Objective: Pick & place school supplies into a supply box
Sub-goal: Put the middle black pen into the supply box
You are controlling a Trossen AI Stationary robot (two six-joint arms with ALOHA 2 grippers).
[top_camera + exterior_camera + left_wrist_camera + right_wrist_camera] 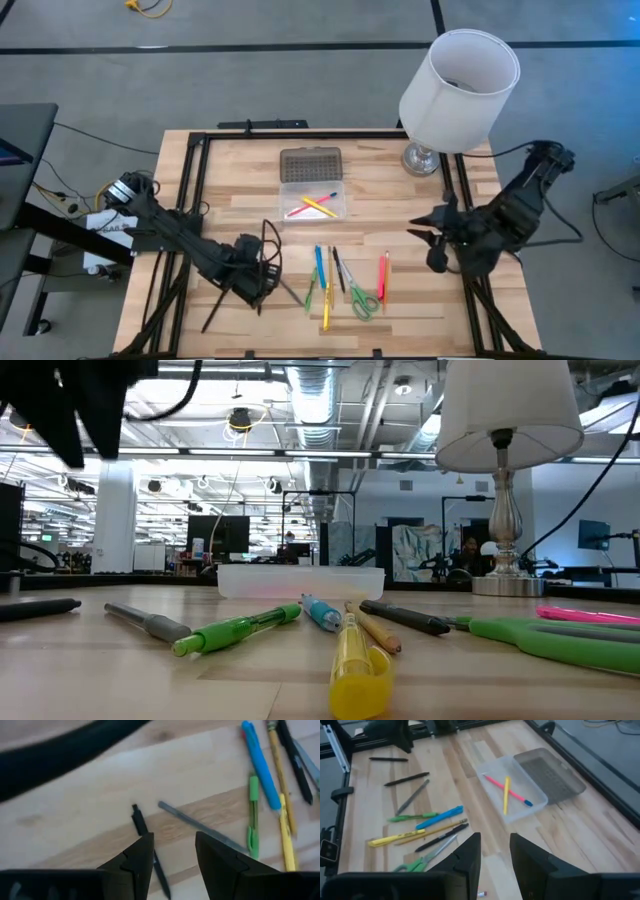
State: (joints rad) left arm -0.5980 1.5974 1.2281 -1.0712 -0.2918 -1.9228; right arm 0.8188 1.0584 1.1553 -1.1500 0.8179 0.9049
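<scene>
Your left end effector (172, 852) hangs released, empty, over a black pen (148, 847), left of the open supply box (312, 198); the right end effector (495, 851) waits released, empty, right of it.

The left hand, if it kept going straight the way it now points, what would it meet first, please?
Probably the thin black pen lying between the left hand's open fingers, with the grey pen just beyond; depth is uncertain, so it could reach the bare wooden table first.
</scene>
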